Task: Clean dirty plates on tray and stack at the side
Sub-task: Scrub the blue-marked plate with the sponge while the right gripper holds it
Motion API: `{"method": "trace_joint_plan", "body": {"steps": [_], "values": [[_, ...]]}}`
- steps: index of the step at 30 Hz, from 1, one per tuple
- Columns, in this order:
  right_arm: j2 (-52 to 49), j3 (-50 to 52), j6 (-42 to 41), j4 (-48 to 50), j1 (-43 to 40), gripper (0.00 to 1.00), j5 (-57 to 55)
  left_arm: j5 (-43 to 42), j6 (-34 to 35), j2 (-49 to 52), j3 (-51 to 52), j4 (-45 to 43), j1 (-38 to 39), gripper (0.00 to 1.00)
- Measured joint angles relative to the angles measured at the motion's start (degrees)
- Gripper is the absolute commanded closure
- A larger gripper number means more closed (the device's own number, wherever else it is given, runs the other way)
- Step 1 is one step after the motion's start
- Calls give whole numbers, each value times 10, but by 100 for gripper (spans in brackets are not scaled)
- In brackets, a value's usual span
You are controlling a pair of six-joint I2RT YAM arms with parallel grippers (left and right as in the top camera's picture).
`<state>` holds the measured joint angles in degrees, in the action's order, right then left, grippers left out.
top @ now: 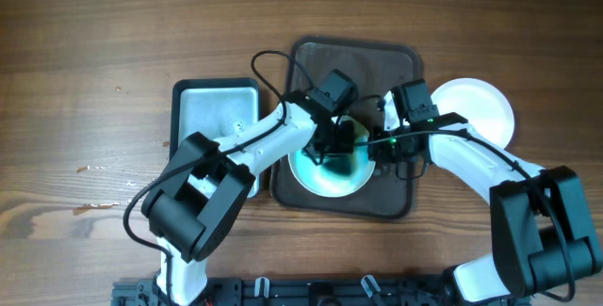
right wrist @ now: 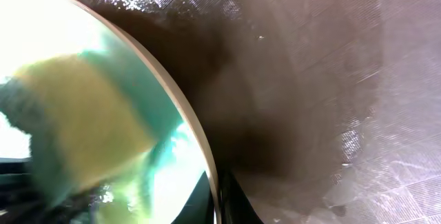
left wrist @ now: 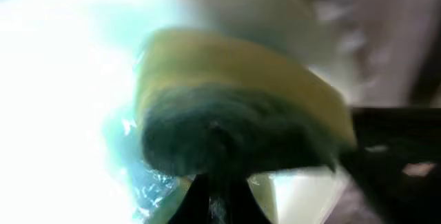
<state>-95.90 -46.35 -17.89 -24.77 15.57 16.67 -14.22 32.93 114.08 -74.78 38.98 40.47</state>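
Plate [top: 325,179] on the tray [top: 377,71] sits directly beneath the left jaws, clenched on a sponge [left wrist: 234,93], while the right jaws seemingly pinch its rim.

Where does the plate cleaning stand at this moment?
Done: a clean white plate lies on the table right of the tray; whether others lie under it is unclear. In hand: the left gripper presses a sponge on a blue-smeared plate on the tray, the right gripper seemingly holding its rim. Left: finishing this wipe and stacking it.
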Motion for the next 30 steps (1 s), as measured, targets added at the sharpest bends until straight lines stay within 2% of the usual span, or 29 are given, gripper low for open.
{"method": "trace_joint_plan", "body": {"steps": [5, 11, 15, 19, 23, 27, 30], "values": [[0, 0, 0, 0, 0, 96, 1, 124, 0, -12, -5, 98, -4, 96], [-2, 0, 0, 1, 3, 96, 11, 187, -4, -15, -3, 108, -19, 96], [-2, 0, -1, -2, 3, 96, 10, 144, -30, -18, 10, 48, -28, 96], [-2, -1, -5, -5, -6, 96, 4, 62, -42, -16, 20, -52, -39, 96], [-2, -1, -9, -6, -6, 96, 4, -21, -41, -3, 22, -134, -13, 96], [-2, -2, -11, -7, -6, 96, 2, -65, -33, 8, 22, -157, 28, 96], [-2, -2, -11, -9, -7, 96, 2, -74, -30, 8, 22, -144, 30, 96]]}}
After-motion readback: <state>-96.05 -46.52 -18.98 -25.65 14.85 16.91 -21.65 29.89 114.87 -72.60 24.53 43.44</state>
